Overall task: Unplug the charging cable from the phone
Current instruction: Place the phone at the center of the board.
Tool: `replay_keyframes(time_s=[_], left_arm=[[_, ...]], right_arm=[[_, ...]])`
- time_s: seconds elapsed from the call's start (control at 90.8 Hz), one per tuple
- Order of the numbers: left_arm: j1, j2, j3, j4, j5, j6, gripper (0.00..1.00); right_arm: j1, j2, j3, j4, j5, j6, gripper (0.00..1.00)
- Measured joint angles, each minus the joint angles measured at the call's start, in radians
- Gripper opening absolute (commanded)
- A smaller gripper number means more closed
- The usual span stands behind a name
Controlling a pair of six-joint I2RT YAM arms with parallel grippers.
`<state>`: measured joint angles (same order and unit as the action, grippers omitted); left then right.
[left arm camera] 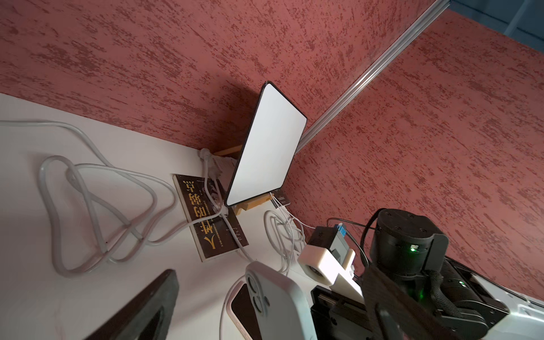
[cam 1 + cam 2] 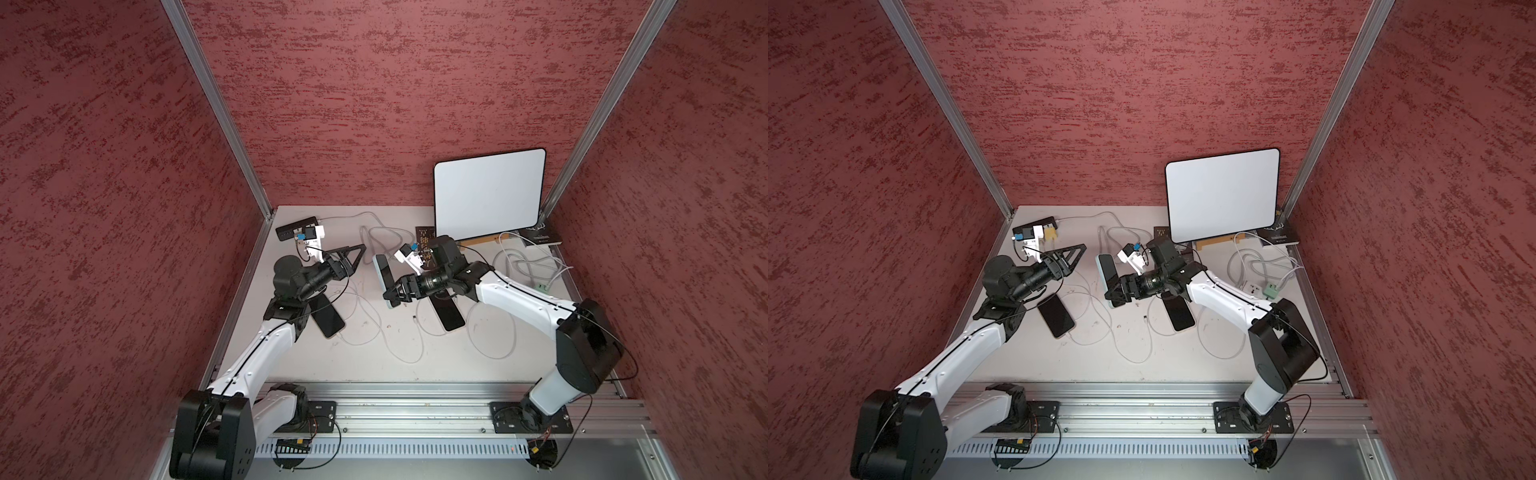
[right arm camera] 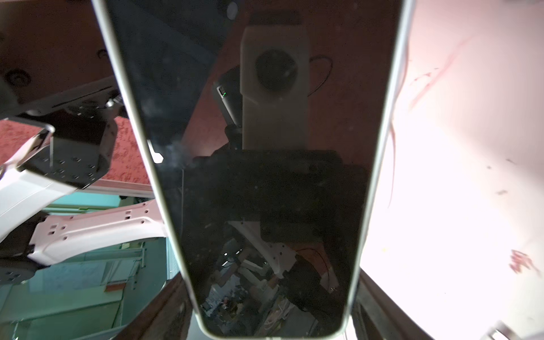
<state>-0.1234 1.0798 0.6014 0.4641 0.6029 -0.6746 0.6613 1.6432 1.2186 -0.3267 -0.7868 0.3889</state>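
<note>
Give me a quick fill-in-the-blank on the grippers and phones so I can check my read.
The left gripper holds ___. The right gripper grips the pale-cased phone; ___ other phones lie flat on the table. The propped tablet shows a blank ___ screen. Missing: nothing; two; white.

Three phones (image 2: 328, 318), one tablet (image 2: 488, 193), two robot arms (image 2: 257, 353).

Soft even light, wrist-view glare, warped edges
</note>
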Motion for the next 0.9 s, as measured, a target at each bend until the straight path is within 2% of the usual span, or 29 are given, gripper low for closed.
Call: replay_keyframes(time_s=[0.419, 0.904], left_arm=[[0.000, -0.072, 0.001, -0.218, -0.180, 0.044, 1.00], [0.001, -0.071, 0.042, -0.401, -0.287, 0.063, 1.00]], right_arm=[[0.095, 0.139, 0.201, -0.406, 0.394, -0.081, 0.38], [0.149, 0.284, 0.350, -0.661, 0.674, -0.120, 0.37]])
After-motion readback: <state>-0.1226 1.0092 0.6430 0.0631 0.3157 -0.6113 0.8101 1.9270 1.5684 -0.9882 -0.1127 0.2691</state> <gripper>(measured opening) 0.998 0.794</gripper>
